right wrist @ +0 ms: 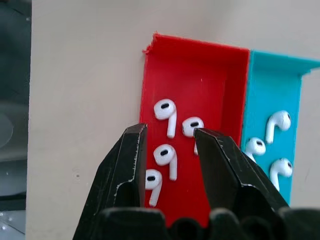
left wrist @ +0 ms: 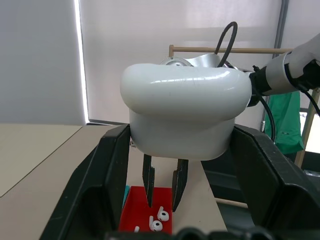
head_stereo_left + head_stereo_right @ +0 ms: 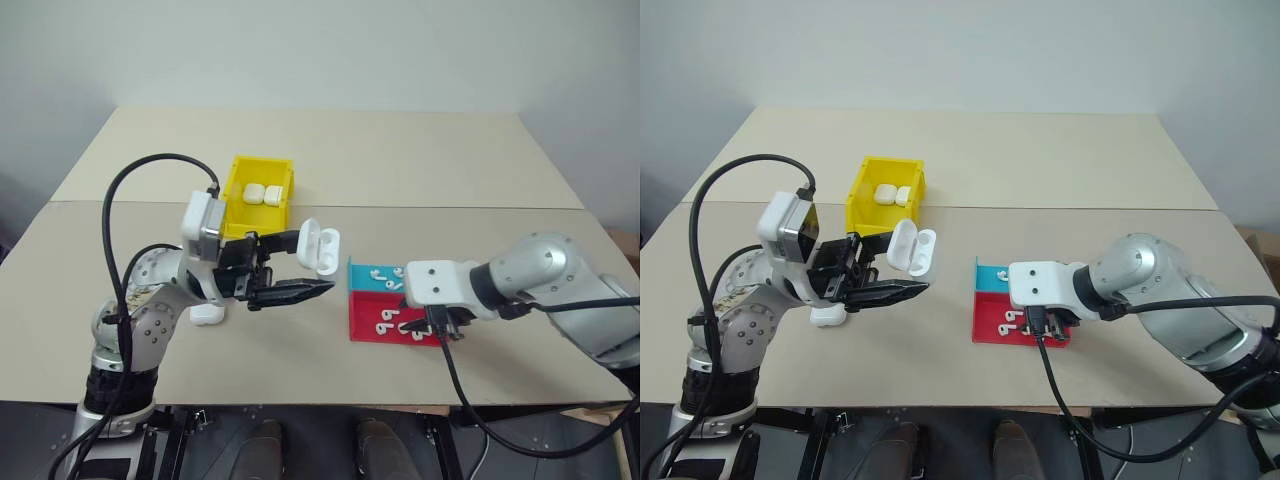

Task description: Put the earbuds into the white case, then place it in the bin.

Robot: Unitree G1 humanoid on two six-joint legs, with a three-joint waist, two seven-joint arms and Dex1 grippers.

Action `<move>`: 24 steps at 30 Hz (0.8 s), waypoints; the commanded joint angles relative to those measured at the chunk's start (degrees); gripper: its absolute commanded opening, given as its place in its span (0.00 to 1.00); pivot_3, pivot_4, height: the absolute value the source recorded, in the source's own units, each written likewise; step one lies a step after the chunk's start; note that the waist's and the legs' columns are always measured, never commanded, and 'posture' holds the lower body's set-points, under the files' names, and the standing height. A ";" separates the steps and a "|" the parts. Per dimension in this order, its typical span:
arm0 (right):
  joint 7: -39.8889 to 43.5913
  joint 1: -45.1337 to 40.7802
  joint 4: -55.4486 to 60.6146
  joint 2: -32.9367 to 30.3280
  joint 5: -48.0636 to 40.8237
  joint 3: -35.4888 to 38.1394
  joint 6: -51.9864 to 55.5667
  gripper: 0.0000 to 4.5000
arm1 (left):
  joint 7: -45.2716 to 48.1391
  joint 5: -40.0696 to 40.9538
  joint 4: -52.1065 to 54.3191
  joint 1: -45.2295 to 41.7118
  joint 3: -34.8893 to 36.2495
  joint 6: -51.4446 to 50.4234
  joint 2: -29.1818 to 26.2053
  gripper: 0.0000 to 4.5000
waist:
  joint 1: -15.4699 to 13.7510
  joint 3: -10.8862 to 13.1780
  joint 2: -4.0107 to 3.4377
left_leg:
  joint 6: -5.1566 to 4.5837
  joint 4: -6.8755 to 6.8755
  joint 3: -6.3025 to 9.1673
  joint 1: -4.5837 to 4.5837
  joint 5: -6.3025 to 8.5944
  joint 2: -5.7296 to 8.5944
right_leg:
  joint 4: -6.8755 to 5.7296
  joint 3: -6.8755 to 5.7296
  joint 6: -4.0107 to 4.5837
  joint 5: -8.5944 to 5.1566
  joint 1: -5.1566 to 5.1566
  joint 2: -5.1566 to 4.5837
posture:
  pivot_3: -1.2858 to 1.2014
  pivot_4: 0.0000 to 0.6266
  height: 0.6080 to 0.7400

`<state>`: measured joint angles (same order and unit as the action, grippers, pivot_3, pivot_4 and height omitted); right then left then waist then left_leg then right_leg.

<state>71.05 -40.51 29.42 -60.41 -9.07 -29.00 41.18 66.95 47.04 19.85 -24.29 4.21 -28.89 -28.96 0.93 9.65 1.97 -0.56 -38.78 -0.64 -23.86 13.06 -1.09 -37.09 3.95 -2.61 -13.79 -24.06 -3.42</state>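
Note:
My left gripper [image 3: 312, 263] is shut on the white case [image 3: 320, 246] and holds it above the table with its lid tipped open; in the left wrist view the case [image 2: 185, 110] sits between both black fingers. Several earbuds [image 1: 166, 111] lie in the red tray [image 1: 200, 75]. Over that tray my right gripper [image 1: 170, 131] points down, its jaws partly apart with one earbud [image 1: 165, 154] below the gap and nothing gripped. The yellow bin [image 3: 232, 195] stands behind the left hand, holding two closed cases [image 3: 262, 193].
Against the red tray's far side sits a teal tray [image 1: 272, 80] holding three more earbuds [image 1: 277, 122]. Another closed white case [image 3: 207, 315] lies on the table under my left forearm. A seam crosses the tabletop under the bin.

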 commanded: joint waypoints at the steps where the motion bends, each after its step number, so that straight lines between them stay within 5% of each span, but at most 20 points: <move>1: 2.11 -2.55 -0.75 2.39 5.17 -4.80 -2.10 0.42 | -1.36 0.59 2.59 0.38 0.02 0.68 0.02 0.62 | -0.02 0.00 0.00 | 0.00 0.00 0.00 0.00 0.00 0.00 | 0.01 0.00 0.00 0.00 0.00 0.00 | 0.52 0.24 1.00; 24: 3.56 -2.37 -9.48 10.32 19.47 -9.87 -6.50 0.42 | -4.12 2.45 3.98 1.85 0.80 0.52 -1.66 0.62 | -0.10 0.00 0.00 | 0.00 -0.01 0.04 -0.01 0.00 0.02 | 0.00 -0.02 0.01 0.01 -0.01 -0.01 | 0.52 0.24 1.00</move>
<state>74.37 -43.08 19.55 -50.32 9.96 -39.71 35.41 63.11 48.50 21.73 -22.40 3.94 -28.80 -30.08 0.83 9.65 1.96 -0.56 -38.79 -0.60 -23.86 13.05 -1.07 -37.09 3.92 -2.60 -13.79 -24.06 -3.44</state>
